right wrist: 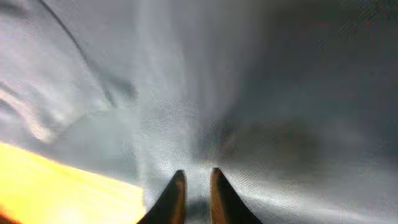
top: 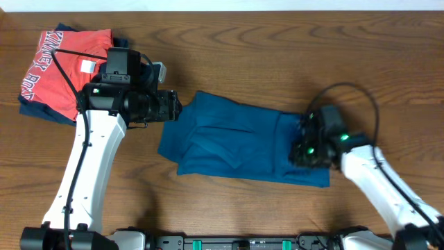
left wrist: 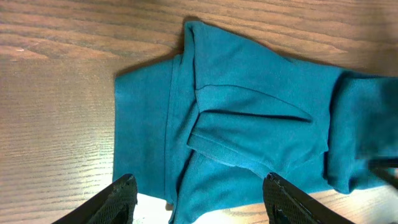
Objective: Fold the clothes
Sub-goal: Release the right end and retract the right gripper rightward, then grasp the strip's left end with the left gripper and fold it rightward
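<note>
Spread across the middle of the brown wooden counter (top: pixel 277 48), partly folded, one sleeve tucked over the body: teal short-sleeved knit shirt (top: pixel 236 142). At its left edge, just short of the cloth: left pincer (left wrist: pixel 199 200), spread wide, holding nothing. On its right end: right pincer (right wrist: pixel 196 186), squeezed almost closed, opening and moving off, holding nothing.

Likely trouble from here:
- Pulling with only the right end held, and so dragging the whole shirt along the counter and undoing the tucked sleeve instead of laying a clean fold.
- Nipping the top layer alone, leaving the under layer behind and a crooked crease.
- Losing a thin pinch partway through a lift.
- On the left, coming down beside the hem and closing on bare wood, or bunching the loose corner.
- Less likely, nudging the folded red printed top on a navy garment (top: pixel 59 69) at the far left corner with a wide swing of the left arm, that pile already partly overlapped by the wrist from overhead.

Hard to make out:
- Right wrist view washed out and blurred, cloth right up against the lens; number of layers under the fingers impossible to tell.
- From overhead, right end of the shirt covered by the wrist.
- In the left wrist view, near hem cut off and far end blurred.
- Navy garment mostly buried under the red one.
</note>
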Controlling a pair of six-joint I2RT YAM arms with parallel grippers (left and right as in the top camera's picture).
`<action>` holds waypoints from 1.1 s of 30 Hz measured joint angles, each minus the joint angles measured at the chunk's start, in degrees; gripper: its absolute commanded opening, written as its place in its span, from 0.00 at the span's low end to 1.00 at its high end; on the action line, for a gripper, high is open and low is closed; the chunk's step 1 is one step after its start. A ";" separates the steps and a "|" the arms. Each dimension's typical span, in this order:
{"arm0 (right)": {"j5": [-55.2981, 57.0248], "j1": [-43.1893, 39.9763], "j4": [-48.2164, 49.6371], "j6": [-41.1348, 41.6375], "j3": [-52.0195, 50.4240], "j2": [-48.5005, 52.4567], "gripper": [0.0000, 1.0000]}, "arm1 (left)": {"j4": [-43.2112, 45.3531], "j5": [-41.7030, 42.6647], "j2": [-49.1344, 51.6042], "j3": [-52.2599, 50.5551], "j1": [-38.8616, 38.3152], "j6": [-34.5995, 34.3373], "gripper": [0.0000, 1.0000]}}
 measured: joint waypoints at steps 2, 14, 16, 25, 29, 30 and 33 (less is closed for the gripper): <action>-0.02 -2.19 -2.16 -0.68 3.98 -1.62 0.46 | -0.02 0.00 0.00 0.00 -0.02 0.00 0.66; -2.14 -24.74 -8.87 -3.93 10.29 -2.29 0.72 | -0.02 -0.02 0.00 0.00 -1.51 0.00 0.71; -3.69 -28.13 -9.49 -5.53 10.29 -0.90 0.72 | -0.04 -0.07 0.02 0.00 -1.51 0.15 0.71; -10.32 -32.68 -10.62 -12.98 10.27 3.34 0.72 | -0.61 -5.22 1.77 -0.09 -1.29 0.39 0.85; -11.04 -32.68 -10.21 -13.86 10.27 3.34 0.72 | -0.22 -4.81 7.15 -0.31 -1.05 2.58 0.88; -11.17 -32.68 -10.16 -13.92 10.27 3.34 0.72 | 0.04 -4.66 8.72 -0.46 -1.05 3.15 0.89; -11.50 -32.68 -10.21 -14.29 10.27 3.34 0.73 | 0.61 -4.48 13.84 -0.68 -1.01 4.44 0.92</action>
